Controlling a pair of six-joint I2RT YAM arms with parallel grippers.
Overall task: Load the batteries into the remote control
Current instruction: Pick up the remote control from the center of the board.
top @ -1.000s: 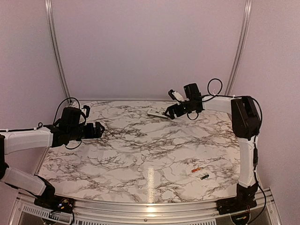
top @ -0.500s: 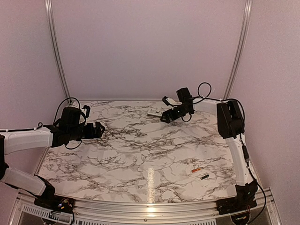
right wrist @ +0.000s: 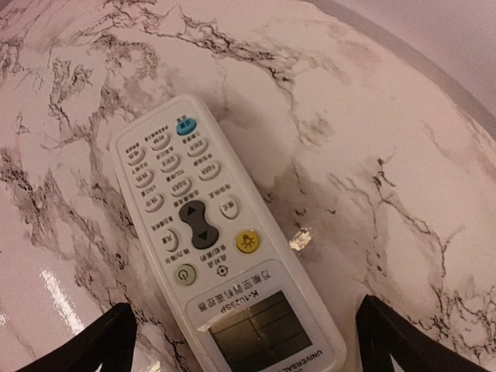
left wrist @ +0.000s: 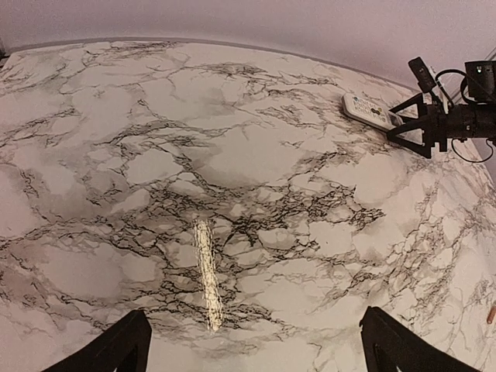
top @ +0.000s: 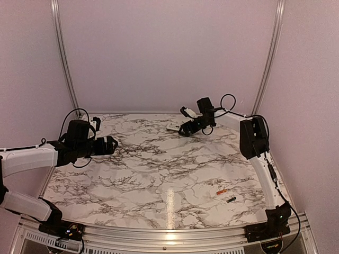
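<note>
Slim white rectangular remote control [right wrist: 217, 248], buttons up, far on marble table [top: 159, 174]; right gripper [right wrist: 248, 345] wide open, straddling screen end, no contact. Centre on long edges, close gently. 2 small cylindrical batteries [top: 221, 192], orange-red and dark, front right. Left gripper [left wrist: 252, 349] open.

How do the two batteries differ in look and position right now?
Colour: the orange battery is orange-red; the dark battery is blackish. Position: the orange battery lies farther from the near edge and further left; the dark battery sits closer to the right arm's base. Shared: both lie flat on the table, apart from each other, far from the remote control, not yet loaded.
</note>
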